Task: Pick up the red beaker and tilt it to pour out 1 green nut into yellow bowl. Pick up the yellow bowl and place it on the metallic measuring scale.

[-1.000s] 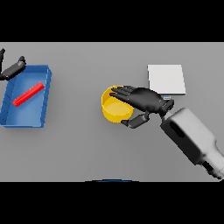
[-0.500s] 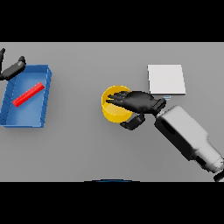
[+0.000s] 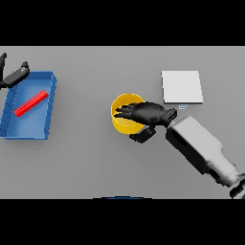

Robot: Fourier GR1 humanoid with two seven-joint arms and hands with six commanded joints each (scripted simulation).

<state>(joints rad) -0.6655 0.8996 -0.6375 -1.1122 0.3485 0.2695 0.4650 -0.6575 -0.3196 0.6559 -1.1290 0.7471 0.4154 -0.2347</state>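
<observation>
The yellow bowl (image 3: 122, 116) sits at the frame's centre, with the right hand (image 3: 146, 115) still open at its right rim, fingers over the opening and thumb below. The metallic measuring scale (image 3: 181, 86) lies to the upper right, apart from the bowl. At the left edge the left hand (image 3: 12, 75), fingers loosely spread, hovers beside a blue tray (image 3: 45, 125) holding a red beaker (image 3: 31, 103).

From my remote station, I see a matt grey desk (image 3: 95, 162) with no sheen. The yellow bowl (image 3: 120, 111) looks like smooth plastic, evenly coloured. The scale (image 3: 181, 86) is a pale, flat, dull-finished plate. The blue tray (image 3: 48, 107) and the red beaker (image 3: 31, 103) in it read as smooth matt plastic. My right hand (image 3: 148, 114) is dark and faintly glossy.
</observation>
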